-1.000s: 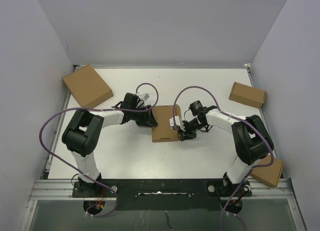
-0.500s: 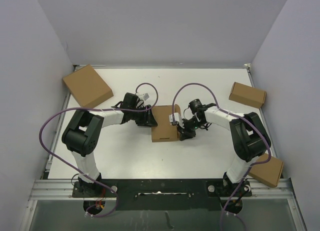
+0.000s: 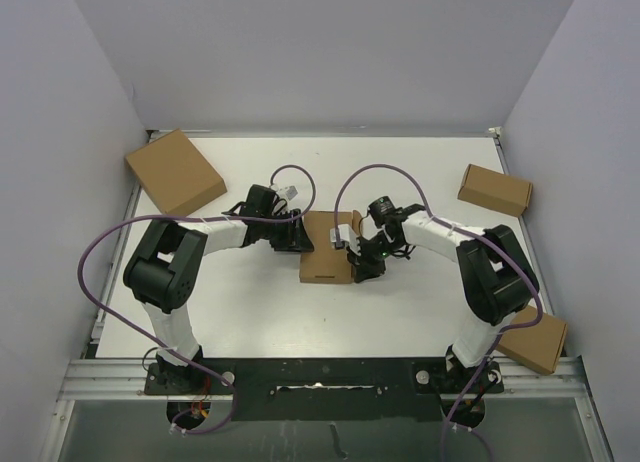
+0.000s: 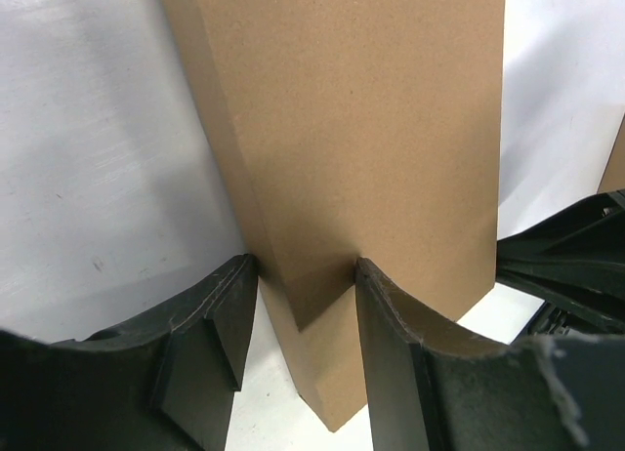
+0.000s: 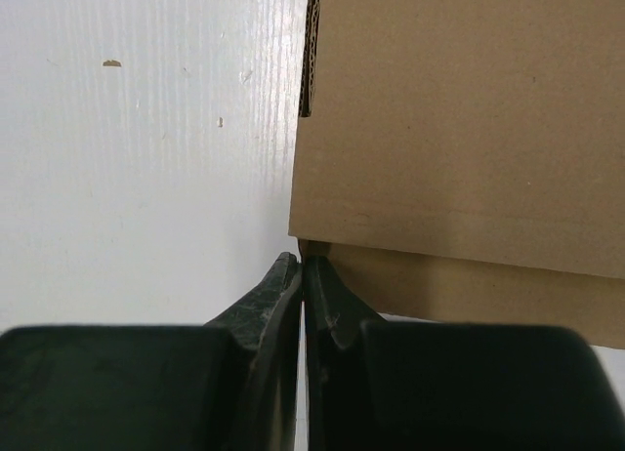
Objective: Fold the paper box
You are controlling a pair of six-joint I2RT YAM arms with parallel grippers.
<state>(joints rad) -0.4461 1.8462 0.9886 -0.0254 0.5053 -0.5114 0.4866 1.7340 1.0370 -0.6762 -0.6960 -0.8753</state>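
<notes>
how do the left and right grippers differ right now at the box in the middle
The left gripper has its jaws apart with an end of the paper box between them, both fingers against the cardboard. The right gripper is shut, with nothing seen between its tips. The left gripper meets the box from its left side; the right gripper comes from the right, tips at an edge. Both are black and at the same box.
</notes>
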